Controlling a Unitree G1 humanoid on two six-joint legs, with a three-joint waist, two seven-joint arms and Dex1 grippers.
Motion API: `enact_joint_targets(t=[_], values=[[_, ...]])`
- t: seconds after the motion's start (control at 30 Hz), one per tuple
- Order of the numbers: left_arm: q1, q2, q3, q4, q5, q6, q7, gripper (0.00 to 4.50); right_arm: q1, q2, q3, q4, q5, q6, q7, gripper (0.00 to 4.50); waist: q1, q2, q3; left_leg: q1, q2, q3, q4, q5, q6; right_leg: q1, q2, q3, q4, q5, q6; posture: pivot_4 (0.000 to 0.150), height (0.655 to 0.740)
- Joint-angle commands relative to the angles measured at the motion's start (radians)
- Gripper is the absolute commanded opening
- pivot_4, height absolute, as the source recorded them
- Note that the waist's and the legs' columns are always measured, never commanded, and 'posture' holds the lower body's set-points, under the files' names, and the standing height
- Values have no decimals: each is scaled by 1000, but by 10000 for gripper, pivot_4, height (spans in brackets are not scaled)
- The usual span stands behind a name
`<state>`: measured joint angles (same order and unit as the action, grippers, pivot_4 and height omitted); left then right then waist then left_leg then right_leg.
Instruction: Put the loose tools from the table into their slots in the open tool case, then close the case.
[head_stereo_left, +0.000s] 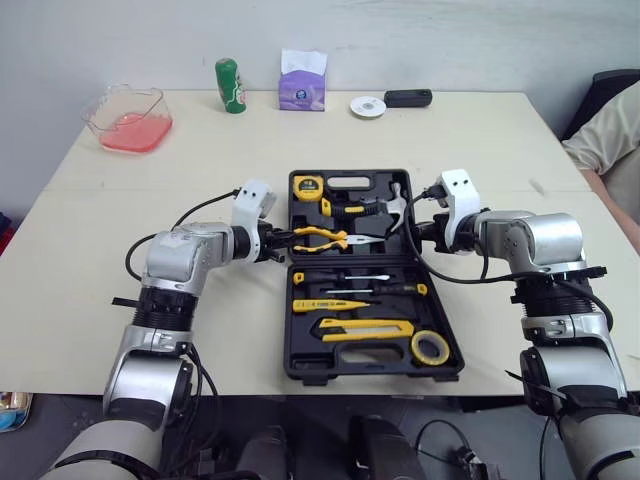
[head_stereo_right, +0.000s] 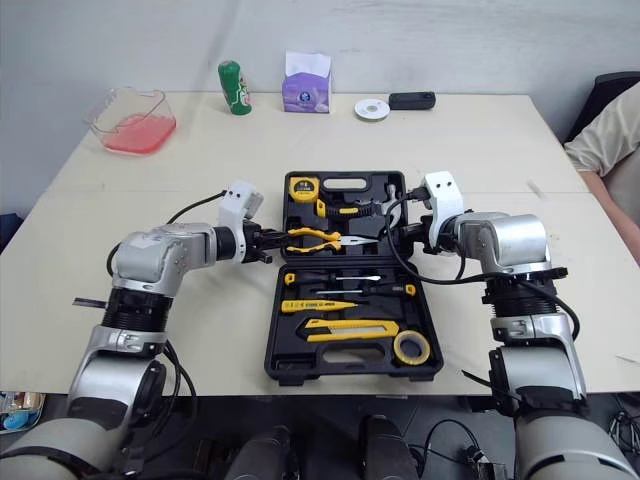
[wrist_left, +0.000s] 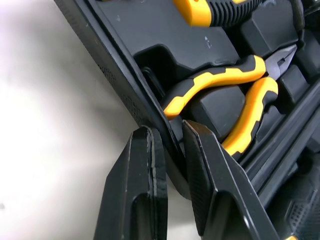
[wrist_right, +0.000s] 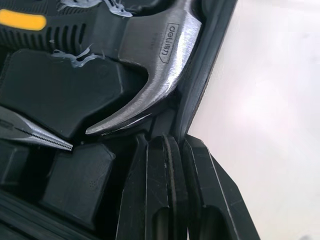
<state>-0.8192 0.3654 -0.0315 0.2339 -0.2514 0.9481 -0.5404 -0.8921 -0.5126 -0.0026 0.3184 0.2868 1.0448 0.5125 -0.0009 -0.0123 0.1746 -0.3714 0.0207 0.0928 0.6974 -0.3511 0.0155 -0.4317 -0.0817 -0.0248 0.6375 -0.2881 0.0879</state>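
The open black tool case (head_stereo_left: 330, 378) lies at the middle of the table. Its far half holds a yellow tape measure (head_stereo_left: 307, 186), yellow-handled pliers (head_stereo_left: 322, 237) and a hammer (head_stereo_left: 385, 210). The near half holds screwdrivers (head_stereo_left: 340, 277), a yellow utility knife (head_stereo_left: 365, 328) and a tape roll (head_stereo_left: 430, 347). My left gripper (head_stereo_left: 280, 243) is shut on the far half's left wall (wrist_left: 125, 90), beside the pliers (wrist_left: 235, 80). My right gripper (head_stereo_left: 415, 232) is shut on the right wall (wrist_right: 205, 75), beside the hammer head (wrist_right: 155, 65).
Along the table's far edge stand a clear container of pink stuff (head_stereo_left: 128, 120), a green can (head_stereo_left: 230, 85), a purple tissue box (head_stereo_left: 302, 80), a white disc (head_stereo_left: 367, 106) and a black device (head_stereo_left: 408, 98). A person (head_stereo_left: 610, 140) sits at the right.
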Motion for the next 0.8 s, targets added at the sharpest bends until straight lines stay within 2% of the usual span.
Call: enact_joint_targets(t=[0.03,0.17,0.33,0.4,0.67,0.73,0.77,0.8], values=[[-41,-16,-20,-26,15,-139,-22,2812,-29,32,-59,-84,24,-126,1,0,-4,0,1,-1,0,0,-1,0,0,-1,0,0,0,0,0,1500,7400],[-76,11,0,55,70,-344,-21,1958,-4,48,-79,-139,9,-272,-3,0,-6,0,1,-9,0,5,-1,1,-1,-14,2,-1,4,0,0,1500,7400],[-54,16,17,88,92,-551,-43,70,102,22,-23,-218,-66,-528,49,0,-16,0,2,-15,0,7,-1,1,-1,-21,2,-3,4,0,0,1500,7400],[15,34,-14,64,138,-708,-60,70,173,14,-3,-245,-106,-639,61,0,-21,0,2,-17,0,7,-1,1,0,-23,2,-3,4,0,1,1500,7400],[261,108,-32,-68,298,-1007,39,70,429,-97,93,-226,-402,-1334,0,0,-27,0,2,-13,1,9,-1,1,0,-20,1,-2,4,0,1,1500,7400],[302,111,3,-119,264,-983,46,9649,455,-112,78,-219,-414,-1417,-18,0,-28,0,2,-9,1,9,-1,1,0,-16,1,-1,4,0,1,1500,7400],[321,119,17,-146,257,-978,47,13086,466,-119,67,-223,-411,-1447,-20,0,-28,0,2,-5,1,11,-3,1,0,-14,2,0,4,0,1,1500,7400],[357,135,39,-209,216,-928,20,18200,493,-140,48,-257,-386,-1475,2,3839,-28,0,2,-2,1,13,-4,1,0,-12,2,2,4,0,1,1500,7400]])
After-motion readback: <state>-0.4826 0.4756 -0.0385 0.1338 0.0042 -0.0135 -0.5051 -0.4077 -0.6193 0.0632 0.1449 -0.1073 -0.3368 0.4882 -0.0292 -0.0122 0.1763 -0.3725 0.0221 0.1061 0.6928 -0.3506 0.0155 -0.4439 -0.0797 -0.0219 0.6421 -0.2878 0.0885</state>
